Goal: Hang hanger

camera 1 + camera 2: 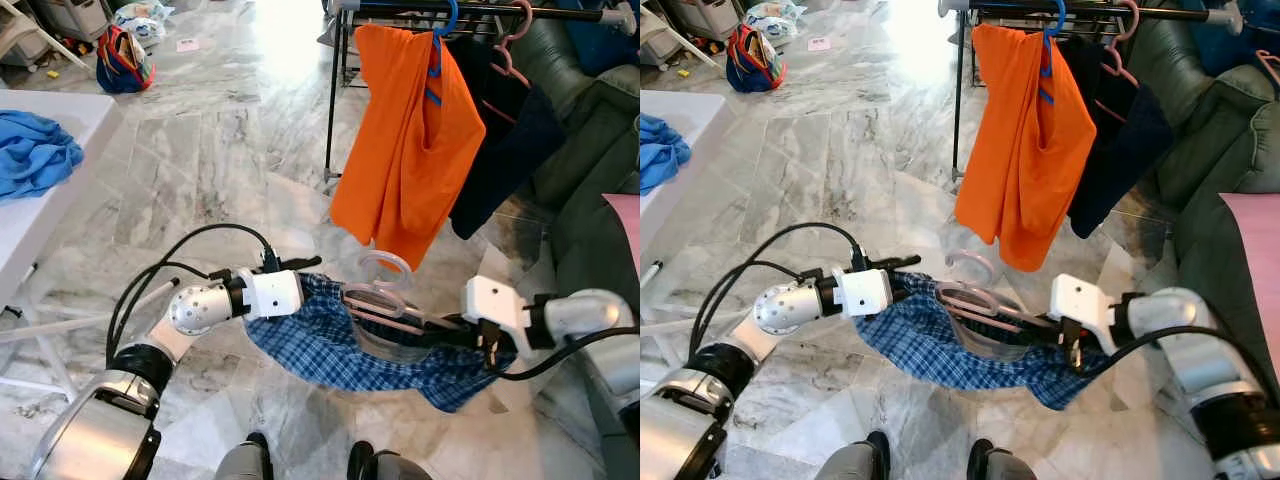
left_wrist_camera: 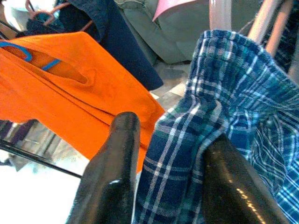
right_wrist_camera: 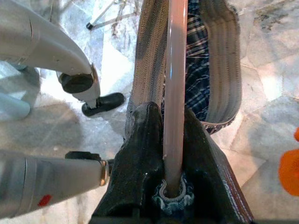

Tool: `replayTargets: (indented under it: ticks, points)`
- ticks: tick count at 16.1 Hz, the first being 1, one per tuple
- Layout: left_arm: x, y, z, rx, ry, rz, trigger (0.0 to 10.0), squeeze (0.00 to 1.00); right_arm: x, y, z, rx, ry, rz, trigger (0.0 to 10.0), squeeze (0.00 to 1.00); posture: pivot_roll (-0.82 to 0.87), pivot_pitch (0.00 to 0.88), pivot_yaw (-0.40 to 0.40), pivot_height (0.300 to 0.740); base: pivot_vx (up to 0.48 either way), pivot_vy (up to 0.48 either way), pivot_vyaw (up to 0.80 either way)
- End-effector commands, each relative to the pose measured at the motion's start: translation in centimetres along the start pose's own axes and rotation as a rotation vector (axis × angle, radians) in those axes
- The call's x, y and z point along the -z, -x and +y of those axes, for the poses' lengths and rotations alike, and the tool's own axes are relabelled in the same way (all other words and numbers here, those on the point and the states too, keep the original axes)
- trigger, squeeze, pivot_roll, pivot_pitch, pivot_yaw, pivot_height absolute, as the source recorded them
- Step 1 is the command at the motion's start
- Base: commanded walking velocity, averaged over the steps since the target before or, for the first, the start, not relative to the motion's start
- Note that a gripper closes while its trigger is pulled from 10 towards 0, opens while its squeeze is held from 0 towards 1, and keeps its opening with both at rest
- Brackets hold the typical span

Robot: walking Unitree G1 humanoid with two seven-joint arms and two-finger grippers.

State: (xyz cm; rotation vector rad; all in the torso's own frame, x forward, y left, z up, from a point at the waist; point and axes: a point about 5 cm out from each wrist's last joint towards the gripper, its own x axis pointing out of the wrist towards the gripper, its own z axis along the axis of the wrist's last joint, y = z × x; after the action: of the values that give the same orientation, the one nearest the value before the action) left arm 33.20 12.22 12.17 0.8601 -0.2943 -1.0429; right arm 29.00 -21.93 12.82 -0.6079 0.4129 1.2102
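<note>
The marble floor [image 1: 230,150] is grey, shiny and streaky. A dark metal clothes rack [image 1: 333,100] stands on it, beside a soft green sofa [image 1: 590,140]. A big orange shirt [image 1: 405,150] hangs from the rack on a blue hanger [image 1: 437,40], next to a dark navy garment [image 1: 510,150]. In front of the robot, between its two arms, hangs blue checked cloth [image 1: 330,345] on a smooth pink hanger [image 1: 385,305]. The left gripper [image 2: 170,158] has its fingers open around a fold of the checked cloth. The right gripper [image 3: 174,140] has its fingers closed tight around the pink hanger's thin bar.
</note>
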Motion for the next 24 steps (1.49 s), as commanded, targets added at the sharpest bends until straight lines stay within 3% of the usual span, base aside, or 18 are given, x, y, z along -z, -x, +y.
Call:
replayTargets:
  ticks: [1, 5, 11, 14, 19, 24]
  points:
    - [-0.1, 0.2, 0.1, 0.010, -0.030, -0.005, 10.0, 1.00, 0.0, -0.1, 0.3, 0.005, 0.001, -0.002, 0.0, 0.00, 0.00, 0.239, 0.026, 0.740, 0.000, 0.000, 0.00]
    - [-0.2, 0.1, 0.1, 0.020, -0.110, -0.001, 10.0, 1.00, 0.6, -1.2, 0.8, 0.067, -0.037, -0.013, 0.0, 0.00, -0.01, 0.239, 0.022, 0.740, 0.000, 0.000, 0.00]
    - [0.2, 0.3, -0.3, 0.005, -0.104, 0.007, 10.0, 1.00, 1.1, -2.6, 0.4, 0.269, -0.105, -0.041, 0.0, 0.00, -0.02, 0.231, 0.013, 0.740, 0.000, 0.000, 0.00]
    - [0.3, 0.5, -0.9, 0.008, -0.086, 0.004, 10.0, 1.00, 1.2, -3.5, 1.1, 0.365, -0.178, -0.074, 0.0, 0.00, -0.02, 0.229, 0.019, 0.740, 0.000, 0.000, 0.00]
    - [1.4, 0.4, -2.0, -0.136, 0.081, 0.062, 10.0, 1.00, 1.2, -5.0, 2.1, 0.480, -0.268, -0.105, 0.0, 0.00, -0.07, 0.214, -0.005, 0.740, 0.000, 0.000, 0.00]
    - [4.0, 0.5, -2.5, -0.536, 0.541, 0.235, 10.0, 1.00, 1.3, -6.0, 2.1, 0.638, -0.353, -0.098, 0.0, 0.00, -0.10, 0.166, -0.016, 0.740, 0.000, 0.000, 0.00]
